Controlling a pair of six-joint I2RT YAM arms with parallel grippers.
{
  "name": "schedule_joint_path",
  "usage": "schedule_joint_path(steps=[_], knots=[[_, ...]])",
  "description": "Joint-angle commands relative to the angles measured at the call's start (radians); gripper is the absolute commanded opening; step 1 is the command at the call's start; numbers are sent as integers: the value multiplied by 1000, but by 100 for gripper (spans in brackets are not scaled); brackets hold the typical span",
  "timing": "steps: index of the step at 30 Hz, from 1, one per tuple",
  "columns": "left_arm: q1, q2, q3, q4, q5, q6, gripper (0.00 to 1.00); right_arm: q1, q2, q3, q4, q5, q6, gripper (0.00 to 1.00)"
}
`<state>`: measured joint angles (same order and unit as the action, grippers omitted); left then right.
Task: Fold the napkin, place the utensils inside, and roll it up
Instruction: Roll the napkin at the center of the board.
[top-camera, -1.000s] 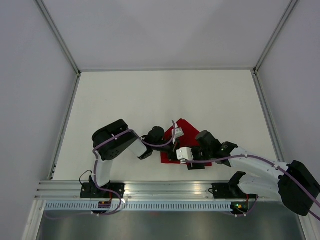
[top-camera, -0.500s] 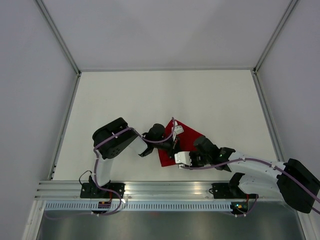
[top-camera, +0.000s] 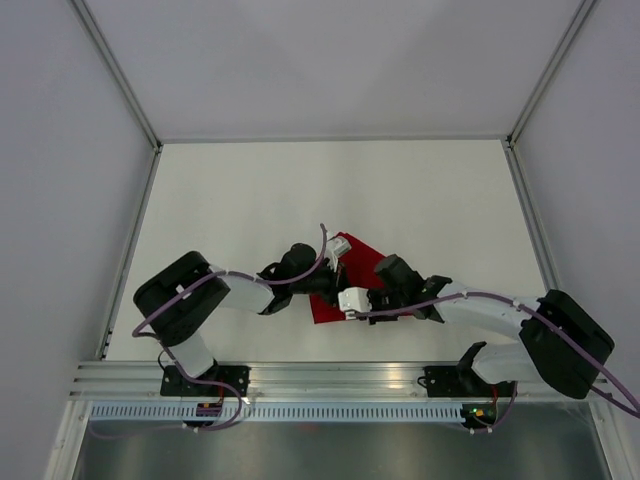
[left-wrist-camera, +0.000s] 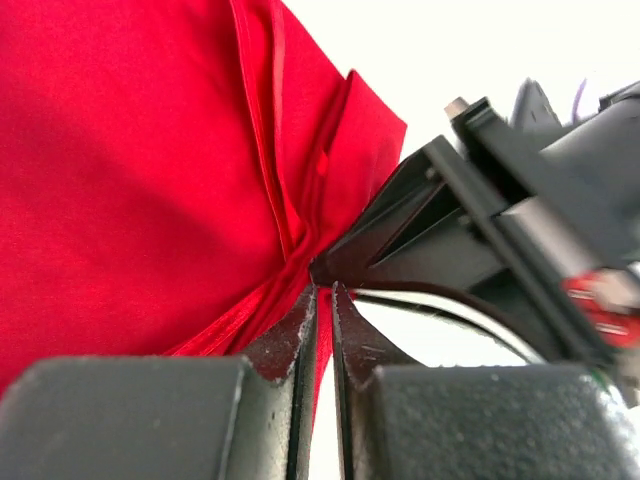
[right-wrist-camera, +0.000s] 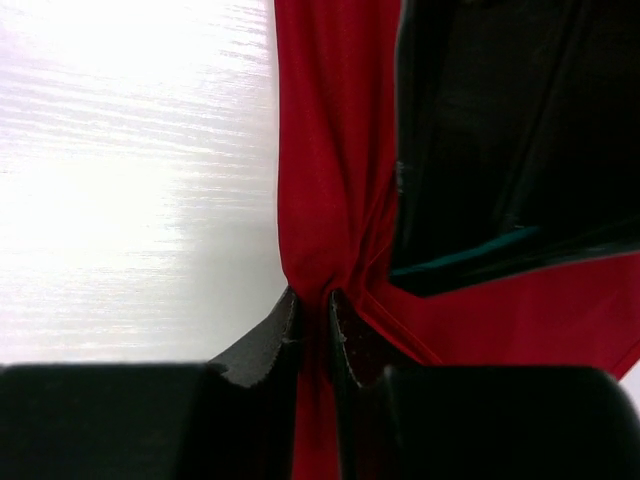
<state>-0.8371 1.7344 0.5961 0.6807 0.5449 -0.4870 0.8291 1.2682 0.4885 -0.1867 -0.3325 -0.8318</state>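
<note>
The right gripper (right-wrist-camera: 312, 300) pinches the bunched red napkin (top-camera: 362, 252). Just left, the left gripper (left-wrist-camera: 322, 292), jaws almost together, nips a fold

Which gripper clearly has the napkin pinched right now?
The right gripper: the napkin bunches tightly between its fingertips. The left gripper shows a thin gap at the fold, grip unclear.

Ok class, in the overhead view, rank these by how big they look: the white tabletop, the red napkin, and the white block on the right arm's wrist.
1. white tabletop: by far the largest.
2. red napkin: mid-sized, though partly covered, so only some of it shows.
3. white block on the right wrist: smallest.
</note>
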Motion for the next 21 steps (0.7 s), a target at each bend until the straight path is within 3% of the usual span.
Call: schedule_joint_path(steps=[1, 7, 14, 21], knots=[[1, -105, -22, -61, -184, 77, 13, -54, 101, 41, -226, -91, -29, 3], [1, -260, -111, -38, -399, 103, 8, -162, 238, 183, -425, -226, -124, 2], [-29, -465, -251, -10, -614, 166, 3, -283, 526, 447, -715, -361, -294, 1], [-244, -533, -260, -76, -821, 375, 8, -341, 767, 654, -919, -413, -392, 1]])
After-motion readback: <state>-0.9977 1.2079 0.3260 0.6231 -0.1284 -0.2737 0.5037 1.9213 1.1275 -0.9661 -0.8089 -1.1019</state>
